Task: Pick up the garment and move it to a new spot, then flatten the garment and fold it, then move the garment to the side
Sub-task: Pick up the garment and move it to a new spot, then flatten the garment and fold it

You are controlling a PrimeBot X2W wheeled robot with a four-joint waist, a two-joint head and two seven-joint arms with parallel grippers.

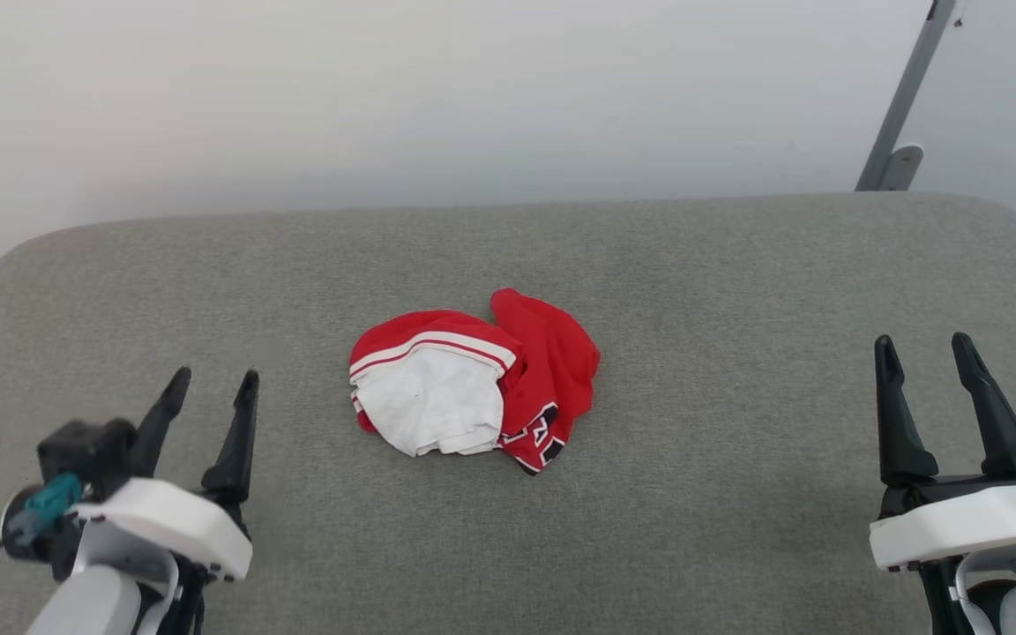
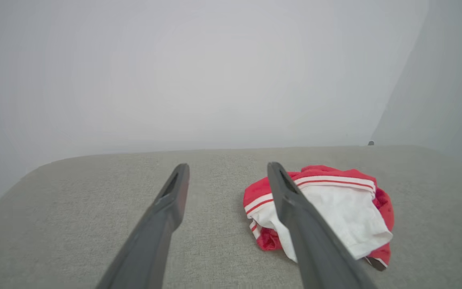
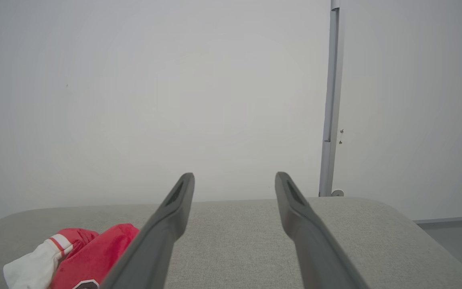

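The garment (image 1: 473,388) lies crumpled in a heap at the middle of the grey padded surface (image 1: 737,265). It is red with a white sleeve on top, striped trim, and a bit of black-and-white print at its near edge. In the left wrist view the garment (image 2: 335,208) sits right of my fingers; in the right wrist view the garment (image 3: 74,257) shows at the lower left. My left gripper (image 1: 212,384) is open at the lower left, well apart from the heap. My right gripper (image 1: 922,348) is open at the lower right, also apart and empty.
A pale wall rises behind the padded surface. A grey metal post (image 1: 900,106) leans at the back right, with its foot (image 1: 900,163) near the surface's far edge. The surface has rounded far corners.
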